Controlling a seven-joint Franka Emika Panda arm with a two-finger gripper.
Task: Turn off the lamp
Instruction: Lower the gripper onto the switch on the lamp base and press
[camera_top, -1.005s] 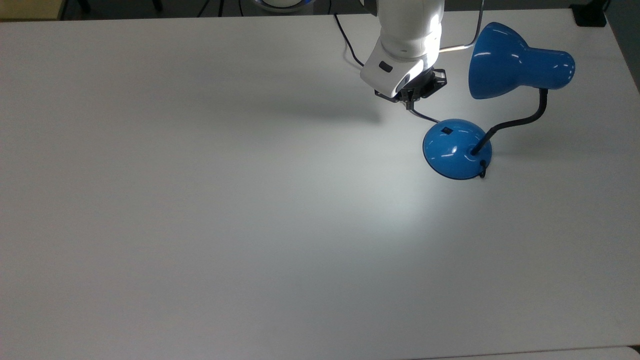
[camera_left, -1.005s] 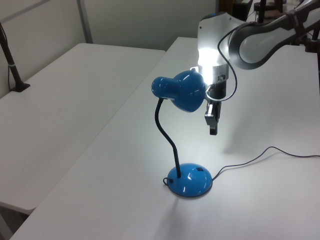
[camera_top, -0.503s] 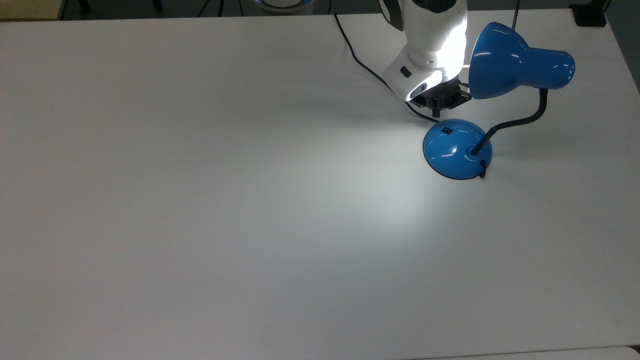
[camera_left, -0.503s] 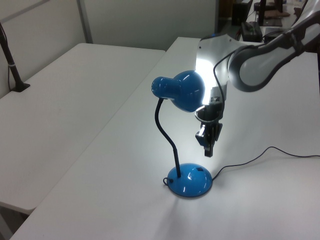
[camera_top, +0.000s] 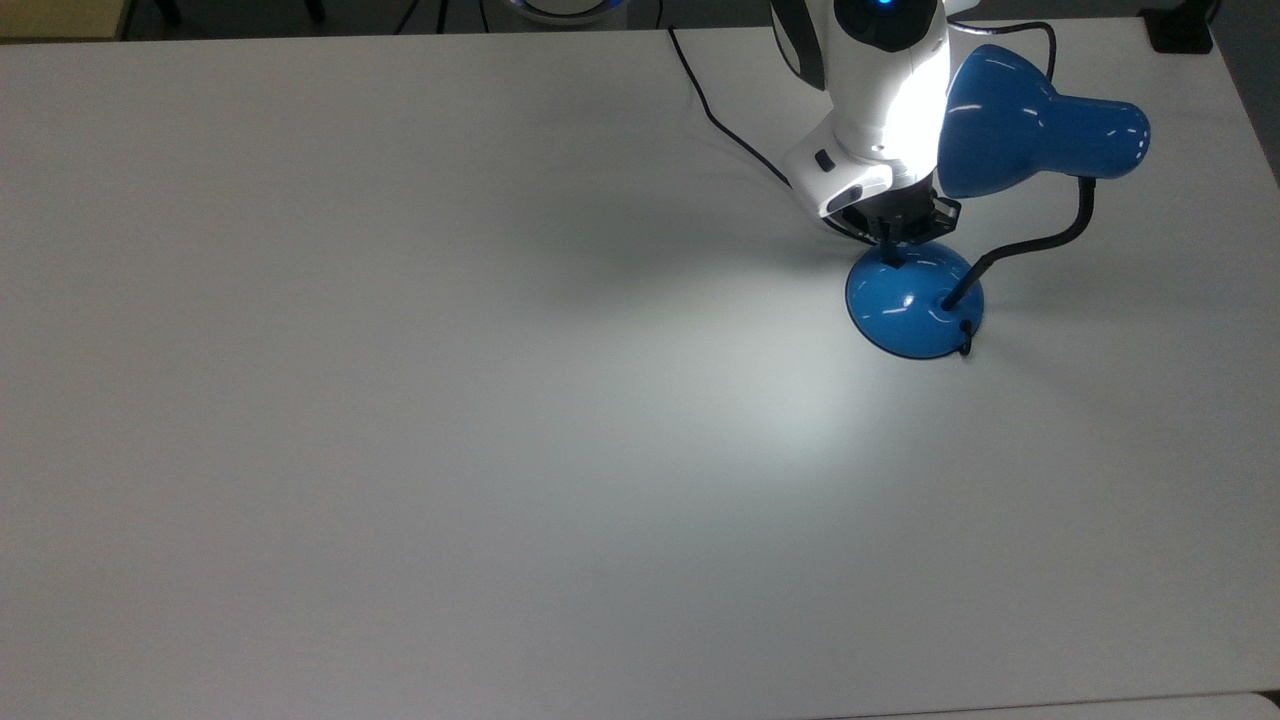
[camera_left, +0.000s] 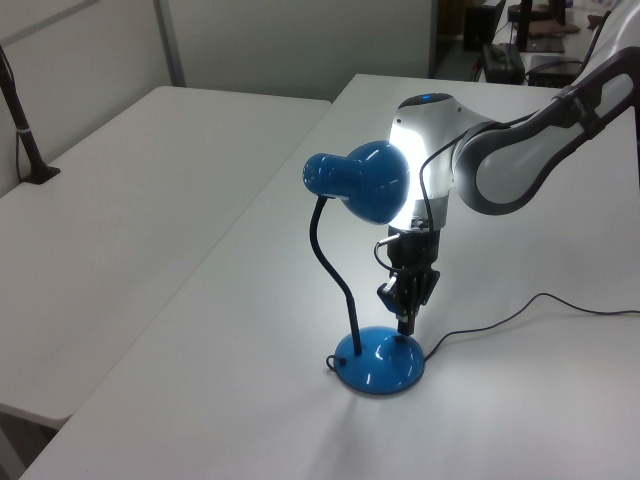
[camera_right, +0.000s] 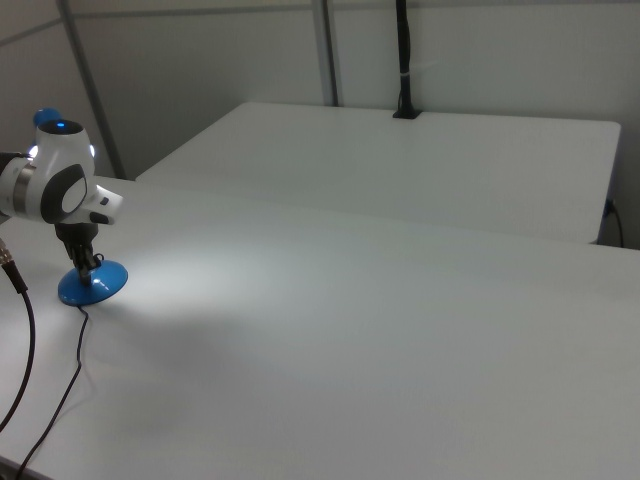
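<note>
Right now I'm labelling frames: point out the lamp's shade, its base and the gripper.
lamp's shade (camera_top: 1000, 125), top view, on the blue cone.
base (camera_top: 905, 310), top view, on the dome.
gripper (camera_left: 405, 322), left view, between the fingers.

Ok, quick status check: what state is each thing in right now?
lamp: on, casting a bright pool on the table.
lamp base: flat on the table, gooseneck upright and curved.
end effector: pointing down at the base's switch, right at the dome.
cord: loose on the table.
</note>
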